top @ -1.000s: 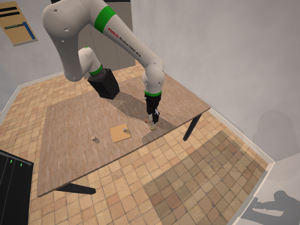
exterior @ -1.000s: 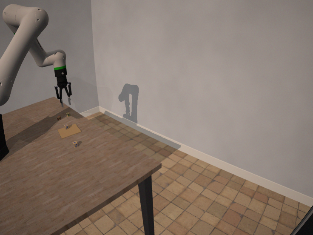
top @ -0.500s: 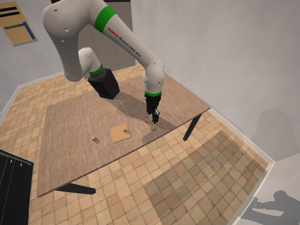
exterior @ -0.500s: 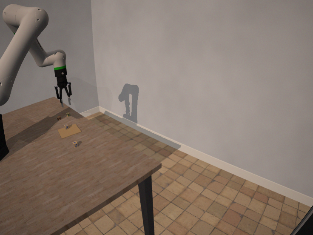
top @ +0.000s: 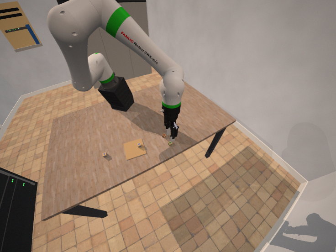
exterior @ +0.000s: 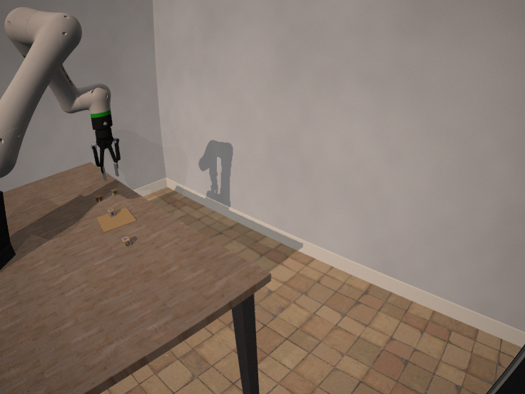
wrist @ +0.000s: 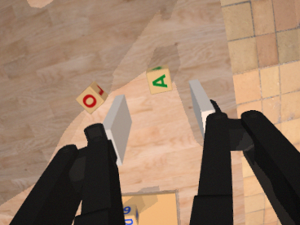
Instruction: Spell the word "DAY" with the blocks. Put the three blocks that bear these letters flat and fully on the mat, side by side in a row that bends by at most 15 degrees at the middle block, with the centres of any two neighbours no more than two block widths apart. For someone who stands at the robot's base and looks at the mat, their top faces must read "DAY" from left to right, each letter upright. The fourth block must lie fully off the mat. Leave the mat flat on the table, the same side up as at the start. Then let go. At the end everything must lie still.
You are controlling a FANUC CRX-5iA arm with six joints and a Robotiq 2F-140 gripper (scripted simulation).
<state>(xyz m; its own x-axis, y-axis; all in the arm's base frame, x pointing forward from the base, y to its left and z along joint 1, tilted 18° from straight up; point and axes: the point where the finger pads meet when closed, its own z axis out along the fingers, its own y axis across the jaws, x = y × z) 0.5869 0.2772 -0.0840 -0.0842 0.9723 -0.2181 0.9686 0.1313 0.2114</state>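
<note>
Blocks lie scattered over the wooden table (top: 81,162), four of them, and the white arm (top: 141,46) leans out from its black pedestal (top: 119,104) toward the far right edge. The gripper (top: 171,133) hangs above the table with nothing between its fingers; they stand partly drawn in, a gap between the pale pads, and from the exterior view it floats well clear of the wood.

Below it, just beyond the fingertips in the wrist view, sits the A block (wrist: 160,80), green letter up, near the table's edge. Close beside it is the O block (wrist: 90,99), red letter up, tilted a little in that view. The two are apart, not touching, both off the mat.

The mat (top: 133,150), a tan square, lies flat on the table toward the middle of the near side. One block, the D block (top: 139,144), rests on it near a corner, its blue letter showing in the wrist view. The last block (top: 105,154) lies on bare wood on the other side of the mat, well apart from the rest; its letter is too small for me to read.

A dark cabinet (top: 13,208) stands on the tiled floor (top: 217,189) by the table's corner.
</note>
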